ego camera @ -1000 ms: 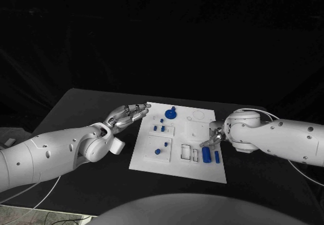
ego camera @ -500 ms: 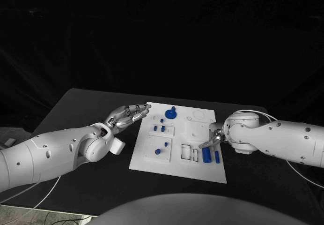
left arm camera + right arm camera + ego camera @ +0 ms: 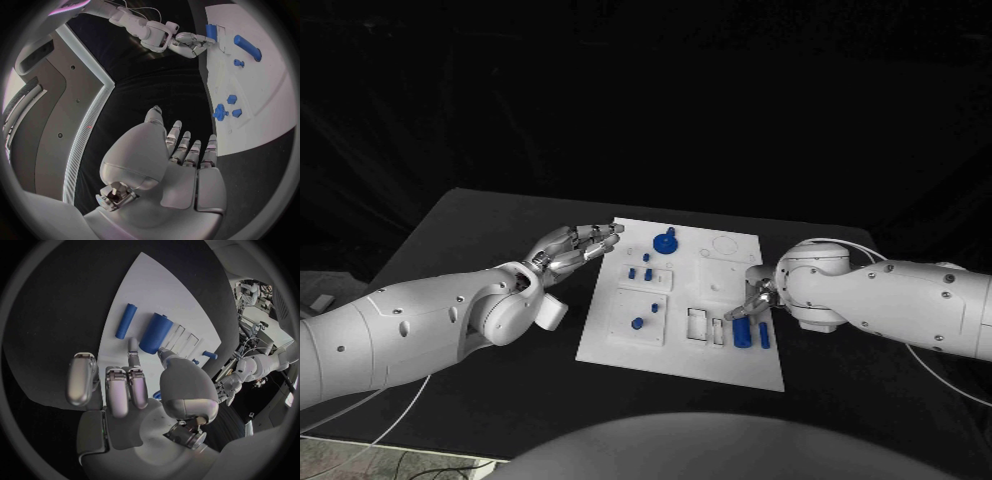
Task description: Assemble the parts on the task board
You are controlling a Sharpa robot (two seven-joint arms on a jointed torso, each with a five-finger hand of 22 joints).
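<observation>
Black table (image 3: pixel 473 225) under a dark backdrop, occupying the middle of the head frame; white task board (image 3: pixel 678 350) lying flat at frame centre, its long side running from upper centre toward lower right. On the board: blue knobbed part (image 3: pixel 665 241) near the top edge; small blue pegs (image 3: pixel 639 271) in a cluster below it, left of centre; small blue round part (image 3: pixel 638 323) in the lower left section; thick blue cylinder (image 3: pixel 741 332) and slimmer blue rod (image 3: pixel 764 335) lying side by side at the right-hand edge, beside a row of narrow white slots (image 3: pixel 697 322). Left hand (image 3: pixel 571 246), left of centre in the head frame, held just off the board's upper left corner, palm facing sideways, fingers spread and released, nothing in it; the left wrist view gives the same open palm (image 3: pixel 178 165) with the board (image 3: pixel 262 100) beyond the fingertips. Right hand (image 3: pixel 751 298), right of centre, at the board's right edge directly above the thick cylinder; in the right wrist view thumb and a fingertip (image 3: pixel 134 347) reach to the end of the thick blue cylinder (image 3: pixel 154 333), touching or very near it, the slimmer rod (image 3: pixel 125 321) apart alongside; a firm grasp cannot be told
</observation>
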